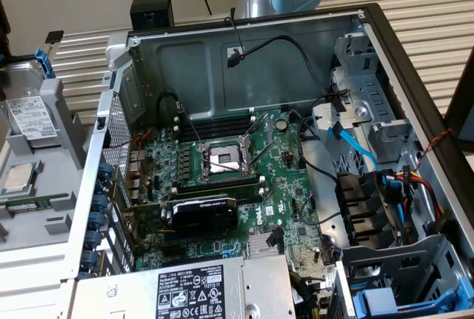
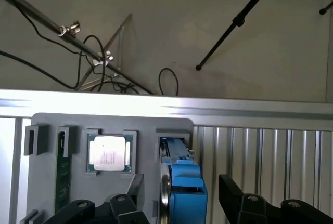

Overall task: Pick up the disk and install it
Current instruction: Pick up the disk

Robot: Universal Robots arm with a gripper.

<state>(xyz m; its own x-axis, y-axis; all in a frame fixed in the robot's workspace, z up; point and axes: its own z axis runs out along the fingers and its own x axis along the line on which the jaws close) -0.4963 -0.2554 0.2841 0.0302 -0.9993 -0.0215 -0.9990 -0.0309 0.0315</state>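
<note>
While the tool (image 2: 176,203) hung released astride the upright disk (image 2: 184,180) in its grey holder (image 2: 78,121), I judged pickup underway; gripping called for squarely centred jaws.

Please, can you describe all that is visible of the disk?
The disk is a flat silver-grey metal drive with a white printed label, clipped in a blue plastic carrier. It stands on its edge in a slot of the grey holder, outside the computer case, at the exterior view's left. The open gripper has one finger on each side of it, and neither appears to touch it.
</note>
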